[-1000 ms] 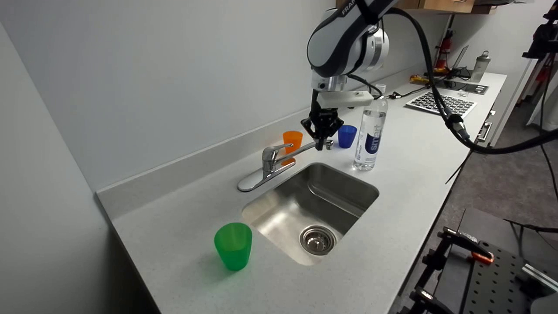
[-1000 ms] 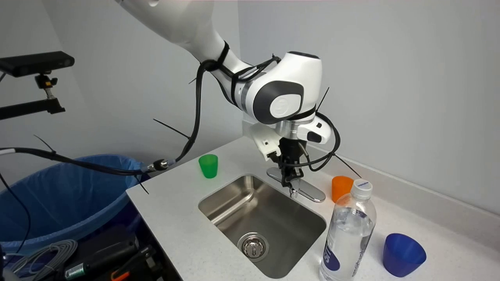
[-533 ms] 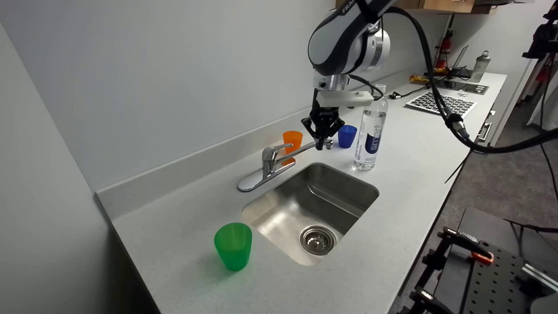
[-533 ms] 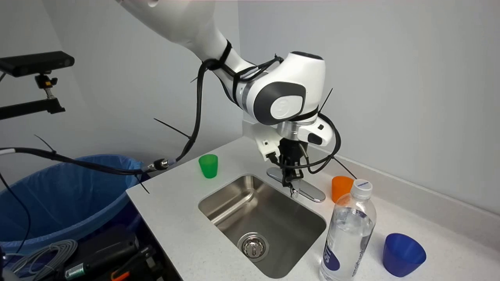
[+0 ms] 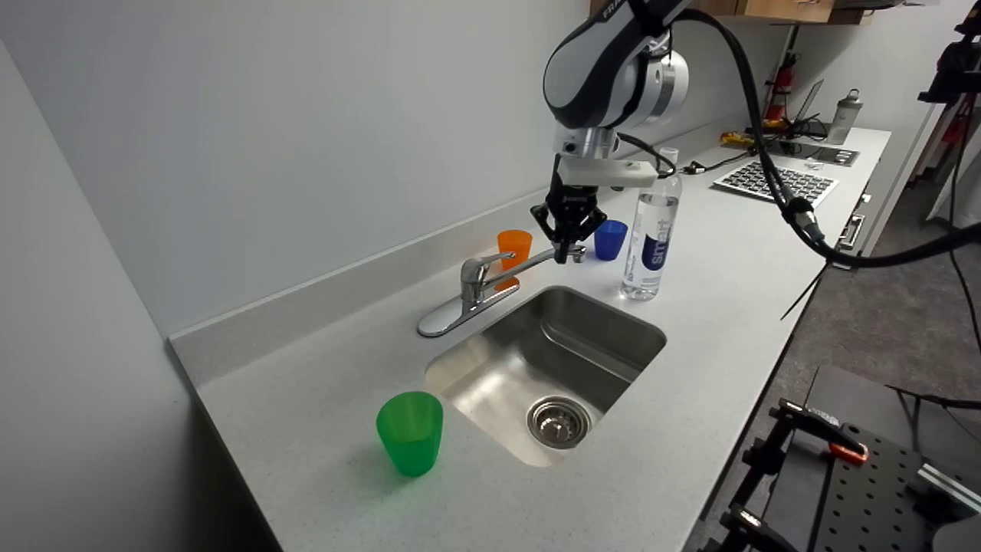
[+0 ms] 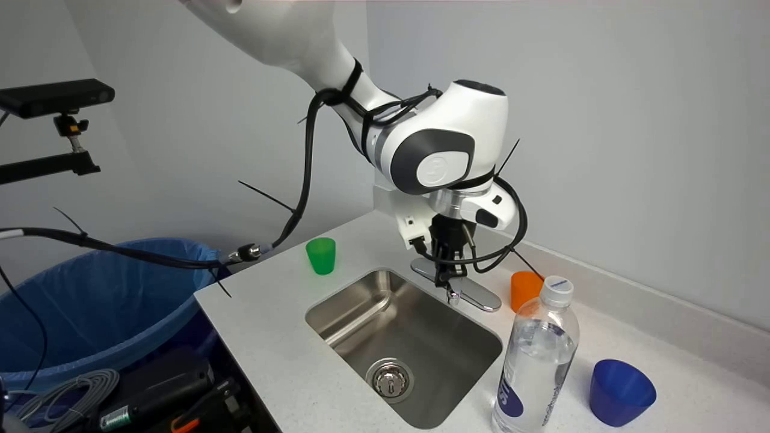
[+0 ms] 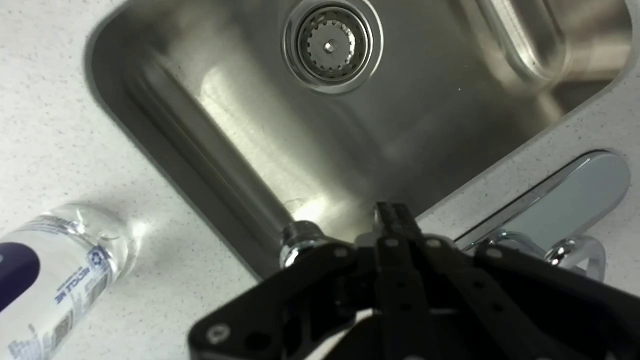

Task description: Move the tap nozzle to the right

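Note:
The tap nozzle (image 5: 530, 264) is a chrome spout pointing away from its lever-handled body (image 5: 471, 284), over the sink's far edge. In an exterior view, its tip (image 6: 453, 297) shows just below my fingers. In the wrist view, the tip (image 7: 300, 240) shows left of my fingers; the middle of the spout is hidden behind them. My gripper (image 5: 562, 254) is shut, with its fingertips (image 7: 397, 215) together and nothing seen between them. The fingers point down beside the spout, overlapping it near its end; I cannot tell whether they touch it.
The steel sink (image 5: 490, 353) with its round drain (image 5: 559, 422) lies below. A water bottle (image 5: 651, 245) and a blue cup (image 5: 611, 240) stand beyond the spout. An orange cup (image 5: 514, 244) is behind the faucet. A green cup (image 5: 411, 433) stands near the counter's end.
The arm and wrist have shifted slightly to the right in both exterior views, while the fingertips stay almost in place. The spout has not visibly moved. The gripper stays shut.

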`<state>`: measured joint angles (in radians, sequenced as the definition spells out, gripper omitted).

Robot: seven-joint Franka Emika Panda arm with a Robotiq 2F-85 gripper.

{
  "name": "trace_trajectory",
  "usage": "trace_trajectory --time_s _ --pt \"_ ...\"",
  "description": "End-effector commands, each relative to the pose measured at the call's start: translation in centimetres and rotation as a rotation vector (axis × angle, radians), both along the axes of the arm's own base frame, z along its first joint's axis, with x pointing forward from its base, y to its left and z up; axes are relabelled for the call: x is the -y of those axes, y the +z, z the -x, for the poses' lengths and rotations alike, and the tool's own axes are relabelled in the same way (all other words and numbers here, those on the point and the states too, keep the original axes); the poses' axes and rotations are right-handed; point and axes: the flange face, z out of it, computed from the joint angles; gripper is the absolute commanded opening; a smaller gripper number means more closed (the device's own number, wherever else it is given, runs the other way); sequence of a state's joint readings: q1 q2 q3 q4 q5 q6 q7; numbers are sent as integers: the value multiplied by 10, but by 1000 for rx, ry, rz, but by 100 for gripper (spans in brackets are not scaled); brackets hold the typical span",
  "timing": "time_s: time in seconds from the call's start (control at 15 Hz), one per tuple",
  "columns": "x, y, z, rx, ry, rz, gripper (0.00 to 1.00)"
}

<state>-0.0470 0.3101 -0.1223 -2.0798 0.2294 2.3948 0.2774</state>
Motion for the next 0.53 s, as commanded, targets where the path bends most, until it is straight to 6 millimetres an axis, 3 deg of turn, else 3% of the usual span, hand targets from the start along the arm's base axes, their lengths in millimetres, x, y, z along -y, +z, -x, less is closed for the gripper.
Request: trace_trajectory --time_s 0.0,0.47 --pt "7 8 3 54 -1 -25 0" --pt "10 8 3 77 62 -54 0"
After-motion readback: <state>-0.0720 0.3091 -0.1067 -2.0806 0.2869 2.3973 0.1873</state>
